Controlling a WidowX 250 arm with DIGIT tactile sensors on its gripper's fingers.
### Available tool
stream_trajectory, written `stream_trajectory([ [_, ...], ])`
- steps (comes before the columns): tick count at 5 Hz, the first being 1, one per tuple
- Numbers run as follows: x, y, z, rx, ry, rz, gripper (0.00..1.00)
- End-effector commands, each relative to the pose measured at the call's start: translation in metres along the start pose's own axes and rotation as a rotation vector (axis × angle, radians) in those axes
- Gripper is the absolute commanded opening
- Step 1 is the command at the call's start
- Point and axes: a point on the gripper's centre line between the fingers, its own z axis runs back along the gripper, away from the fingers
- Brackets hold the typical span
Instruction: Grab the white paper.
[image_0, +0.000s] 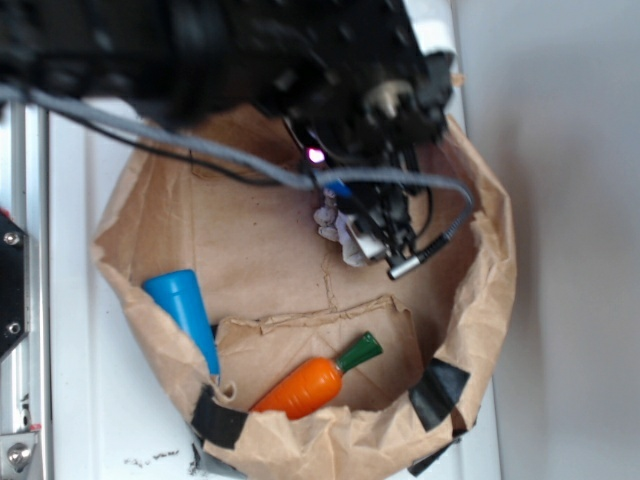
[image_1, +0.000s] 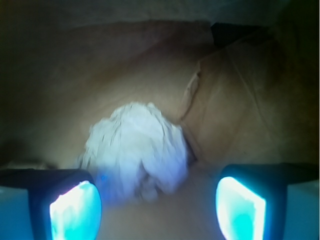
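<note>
Approach step: the gripper (image_1: 157, 202), fingers wide, hovers at the crumpled off-white paper wad (image_1: 135, 150), frame centre, and should next descend and close.

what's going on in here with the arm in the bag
A robot arm is reaching down into a wide brown paper bag after a crumpled white paper. Its gripper is open, with the wad lying between and just ahead of the fingers, not yet held. A toy carrot and a blue cone-shaped toy lie untouched elsewhere in the bag.
</note>
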Motion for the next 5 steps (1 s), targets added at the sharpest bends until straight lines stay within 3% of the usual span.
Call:
stream_trajectory([
  [1,0.002,-0.023,-0.015,0.062,-0.075,0.003,1.0],
  [2,0.002,-0.026,-0.018,0.065,-0.055,0.022,0.0],
  [3,-0.005,-0.025,-0.012,0.072,-0.063,0.008,0.0],
  [4,-0.013,-0.024,0.011,0.03,-0.052,-0.023,0.0],
  [5,0.021,-0.025,0.025,-0.023,-0.046,-0.059,0.0],
])
